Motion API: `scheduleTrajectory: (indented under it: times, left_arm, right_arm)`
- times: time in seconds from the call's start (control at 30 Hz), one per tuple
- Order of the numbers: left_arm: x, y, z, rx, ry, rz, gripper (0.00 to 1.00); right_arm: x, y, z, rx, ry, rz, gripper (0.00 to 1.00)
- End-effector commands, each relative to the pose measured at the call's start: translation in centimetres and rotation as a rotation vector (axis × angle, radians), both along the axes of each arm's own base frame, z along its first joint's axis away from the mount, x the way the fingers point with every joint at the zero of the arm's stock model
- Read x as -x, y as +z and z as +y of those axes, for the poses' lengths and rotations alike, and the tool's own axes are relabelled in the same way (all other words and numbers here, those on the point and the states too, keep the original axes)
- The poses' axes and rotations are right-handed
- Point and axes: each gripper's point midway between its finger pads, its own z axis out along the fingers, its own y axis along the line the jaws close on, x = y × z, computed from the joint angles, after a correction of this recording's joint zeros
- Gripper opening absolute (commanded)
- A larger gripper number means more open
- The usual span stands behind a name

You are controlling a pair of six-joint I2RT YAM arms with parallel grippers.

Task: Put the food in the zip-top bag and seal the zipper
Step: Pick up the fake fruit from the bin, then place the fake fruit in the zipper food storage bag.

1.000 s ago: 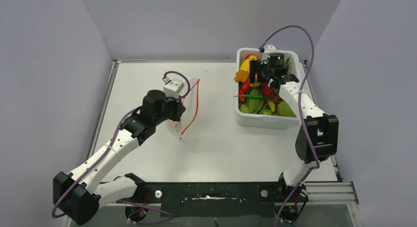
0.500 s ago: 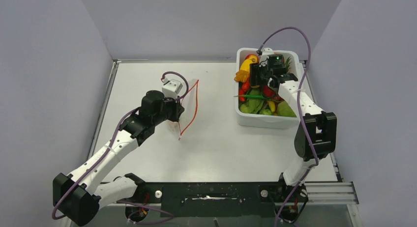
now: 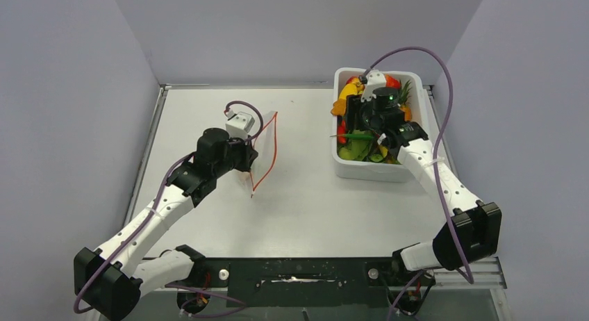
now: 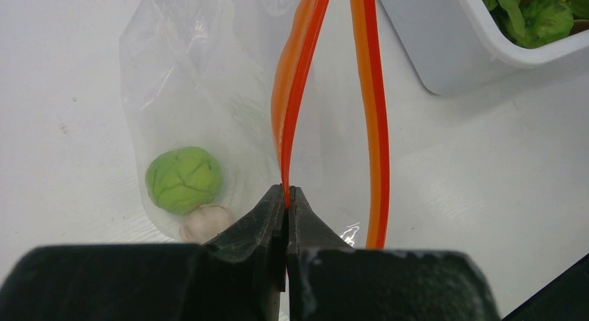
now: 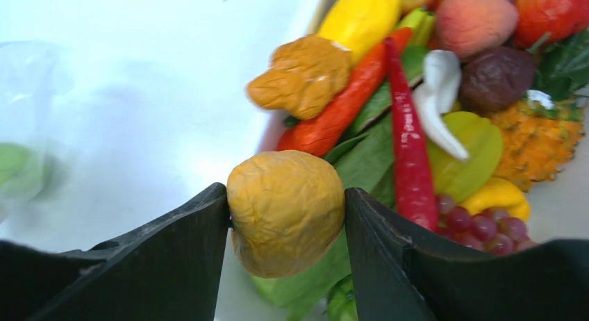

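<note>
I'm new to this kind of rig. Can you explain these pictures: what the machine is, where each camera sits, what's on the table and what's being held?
These are two robot arms bolted to the near edge of a white table, each ending in a two-fingered hand. The wide picture looks down from above and behind them; the other two come from small cameras on the wrists. On the table are a clear bag and a white tub heaped with toy fruit and vegetables. The left hand pinches one side of the bag's orange strip, holding the mouth open; a green ball and a pale piece already sit inside. The right hand grips a wrinkled tan ball near the tub's edge.
</note>
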Motion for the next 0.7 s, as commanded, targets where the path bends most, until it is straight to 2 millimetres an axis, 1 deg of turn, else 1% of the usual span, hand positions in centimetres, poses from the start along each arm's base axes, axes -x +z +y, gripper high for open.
scheduleTrajectory:
  times: [0.0,0.17,0.27,0.4,0.57,0.67]
  left_arm:
    - [-0.6,2.2,-0.4,0.042,-0.009,-0.075,0.0]
    - [-0.8,2.1,-0.2,0.042,0.003,-0.074,0.0]
    - [-0.8,2.1,-0.2,0.046,0.003,-0.079,0.0]
    - [-0.9,1.8,-0.1,0.043,0.008,-0.073,0.0]
    - [-0.6,2.5,-0.4,0.063,-0.014,-0.085,0.0]
    - [-0.5,2.9,-0.5,0.075,-0.021,-0.101,0.0]
  right_arm:
    - [2.7,2.1,3.3,-0.011,0.045,-0.059,0.38]
    - [5.5,3.3,6.7,-0.058,0.132,-0.09,0.38]
    - [7.1,4.1,9.1,-0.12,0.216,-0.118,0.39]
    - [8.9,5.2,11.2,-0.205,0.29,-0.146,0.39]
    - [11.0,7.1,14.2,-0.386,0.419,-0.182,0.38]
    - [12.3,8.4,16.4,-0.504,0.5,-0.186,0.38]
